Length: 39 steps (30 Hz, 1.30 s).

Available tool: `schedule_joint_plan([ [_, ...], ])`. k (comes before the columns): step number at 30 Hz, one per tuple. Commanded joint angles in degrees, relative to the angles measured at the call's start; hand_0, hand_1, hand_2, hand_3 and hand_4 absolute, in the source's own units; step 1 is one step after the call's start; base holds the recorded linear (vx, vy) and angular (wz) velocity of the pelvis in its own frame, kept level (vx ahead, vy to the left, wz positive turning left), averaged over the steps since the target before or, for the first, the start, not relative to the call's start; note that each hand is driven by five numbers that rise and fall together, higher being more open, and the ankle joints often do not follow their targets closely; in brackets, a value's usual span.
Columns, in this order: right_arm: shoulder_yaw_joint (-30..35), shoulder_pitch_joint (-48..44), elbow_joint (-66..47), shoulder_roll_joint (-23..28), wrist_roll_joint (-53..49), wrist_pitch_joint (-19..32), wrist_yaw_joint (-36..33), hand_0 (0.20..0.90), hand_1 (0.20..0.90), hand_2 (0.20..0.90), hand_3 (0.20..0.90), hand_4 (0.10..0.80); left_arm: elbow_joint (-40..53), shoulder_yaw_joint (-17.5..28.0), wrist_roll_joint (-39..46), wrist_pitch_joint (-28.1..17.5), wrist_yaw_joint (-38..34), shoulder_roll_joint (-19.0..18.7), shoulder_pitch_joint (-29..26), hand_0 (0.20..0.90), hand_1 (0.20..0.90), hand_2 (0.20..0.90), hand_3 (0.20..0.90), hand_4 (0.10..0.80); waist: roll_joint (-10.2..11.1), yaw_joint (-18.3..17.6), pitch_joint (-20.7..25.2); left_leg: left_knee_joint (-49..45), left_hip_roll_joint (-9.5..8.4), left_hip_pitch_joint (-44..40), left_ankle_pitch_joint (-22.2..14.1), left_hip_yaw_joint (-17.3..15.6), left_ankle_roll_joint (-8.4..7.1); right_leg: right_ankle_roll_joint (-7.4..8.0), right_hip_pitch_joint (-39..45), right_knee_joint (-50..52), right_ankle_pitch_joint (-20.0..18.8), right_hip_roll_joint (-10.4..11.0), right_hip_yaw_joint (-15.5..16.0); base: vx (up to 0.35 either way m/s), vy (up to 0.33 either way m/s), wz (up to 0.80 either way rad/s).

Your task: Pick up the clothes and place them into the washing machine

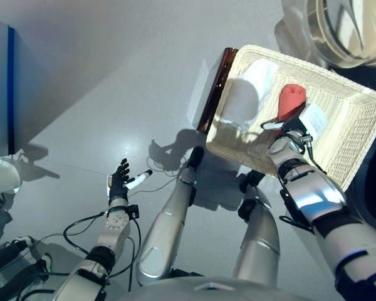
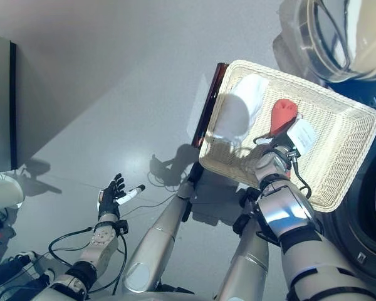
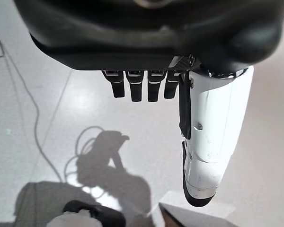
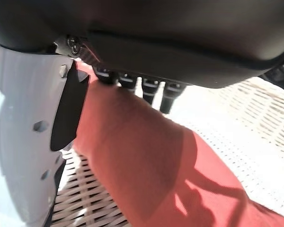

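Left eye view shows the left hand (image 1: 118,183) hanging low over the grey floor (image 1: 113,94), fingers straight and relaxed, holding nothing. Further right, a white wicker basket (image 1: 354,135) sits raised above the floor, with a white garment (image 1: 247,91) bunched at its left end. Beside that lies a red garment (image 1: 291,100). The right hand (image 1: 301,122) reaches into the basket, its fingers straight over the red cloth with the thumb alongside. At the far upper right is the washing machine (image 1: 348,31).

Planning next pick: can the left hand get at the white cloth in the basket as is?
Probably not: the left hand hangs open over bare floor, apart from the basket, while the white cloth lies inside.
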<state>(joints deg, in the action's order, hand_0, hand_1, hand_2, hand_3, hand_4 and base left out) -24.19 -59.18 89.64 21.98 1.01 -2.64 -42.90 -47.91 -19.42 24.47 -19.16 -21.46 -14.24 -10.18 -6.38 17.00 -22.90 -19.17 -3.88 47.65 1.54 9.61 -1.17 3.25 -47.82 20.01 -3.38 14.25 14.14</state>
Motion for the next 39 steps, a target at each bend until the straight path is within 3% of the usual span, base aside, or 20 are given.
schedule_joint_plan([
  [1,-0.79,0.33,1.36,1.74,1.41,-1.76,1.39,0.200,0.200,0.200,0.200,0.300,2.42,0.97,0.04,-2.44,-2.77,-2.23,3.50,0.900,0.900,0.900,0.900,0.800,-4.30,2.13,-0.15,0.47,-2.24,3.53,0.56,-3.76,-1.23,-0.93,2.05,2.22,4.02,-1.34,-4.34,-0.010,0.037,-0.02],
  [13,1.16,3.50,-0.54,2.84,-0.61,-0.29,1.03,0.200,0.200,0.200,0.200,0.300,1.64,0.30,-0.24,-1.97,-1.96,-2.50,5.53,0.900,0.900,0.900,0.900,0.800,-4.40,0.31,0.35,1.08,-1.64,1.32,0.47,-5.03,-1.01,-0.71,3.52,0.64,3.00,-1.97,-6.01,-0.005,0.005,-0.07],
  [20,6.90,8.87,-0.97,4.18,-6.29,2.80,1.88,0.200,0.200,0.200,0.200,0.300,-3.04,0.76,-1.16,-0.98,-0.80,-1.92,5.62,0.900,0.900,0.900,0.900,0.800,-3.92,-1.10,2.71,3.53,-0.77,-3.75,0.61,-6.03,-1.15,-0.17,8.16,-2.95,1.76,-2.72,-6.90,0.033,-0.023,-0.14],
  [22,10.83,10.74,-1.89,5.26,-11.36,5.29,2.96,0.200,0.200,0.200,0.200,0.300,-4.35,1.41,-1.13,-0.78,-0.08,-2.02,5.86,0.900,0.900,0.900,0.900,0.800,-3.83,-1.84,3.45,4.88,-0.53,-5.30,2.51,-6.77,-0.88,-0.30,9.62,-4.70,-0.44,-2.77,-6.86,-0.032,0.003,-0.17],
  [24,19.18,15.29,-5.47,6.29,-25.01,11.33,6.98,0.200,0.200,0.200,0.200,0.300,-5.34,2.93,-0.93,-0.39,1.95,-2.14,7.00,0.900,0.900,0.900,0.900,0.800,-3.43,-3.22,4.78,6.35,-0.03,-8.40,2.30,-7.89,-0.82,0.11,12.49,-6.77,-0.91,-3.17,-7.88,0.024,0.005,-0.18],
  [28,23.78,20.97,-9.42,4.38,-34.64,16.32,11.49,0.200,0.200,0.200,0.200,0.300,-5.03,4.62,-0.46,-0.43,4.08,-2.47,8.84,0.900,0.900,0.900,0.900,0.800,-3.44,-4.48,5.53,7.98,0.38,-11.48,2.31,-8.92,-0.77,0.46,14.80,-8.87,-1.46,-3.48,-8.71,0.046,0.011,-0.27],
  [32,34.51,25.78,-13.18,1.46,-61.30,22.69,23.23,0.200,0.200,0.200,0.200,0.300,-9.21,5.39,1.06,0.33,7.28,-0.54,9.44,0.900,0.900,0.900,0.900,0.800,-4.46,-6.03,7.68,9.99,0.71,-14.74,2.00,-10.28,-0.69,0.81,17.58,-11.60,-1.54,-3.95,-10.24,0.076,0.029,-0.33],
  [35,38.44,26.63,-14.70,0.96,-69.78,24.46,27.92,0.200,0.200,0.200,0.200,0.300,-10.73,5.27,2.55,0.21,9.34,0.69,10.23,0.900,0.900,0.900,0.900,0.800,-5.82,-6.31,9.13,10.64,0.64,-15.89,1.84,-10.89,-0.60,0.87,18.14,-12.14,-1.56,-4.04,-11.12,0.042,0.041,-0.35],
  [39,40.88,25.93,-16.87,2.07,-73.19,26.54,28.86,0.200,0.200,0.200,0.200,0.300,-11.34,4.27,3.64,-0.15,10.67,1.59,10.70,0.900,0.900,0.900,0.900,0.800,-7.28,-6.55,10.55,11.23,0.38,-16.45,1.86,-11.51,-0.61,0.91,18.09,-12.51,-1.68,-4.13,-12.02,0.027,0.031,-0.16],
])
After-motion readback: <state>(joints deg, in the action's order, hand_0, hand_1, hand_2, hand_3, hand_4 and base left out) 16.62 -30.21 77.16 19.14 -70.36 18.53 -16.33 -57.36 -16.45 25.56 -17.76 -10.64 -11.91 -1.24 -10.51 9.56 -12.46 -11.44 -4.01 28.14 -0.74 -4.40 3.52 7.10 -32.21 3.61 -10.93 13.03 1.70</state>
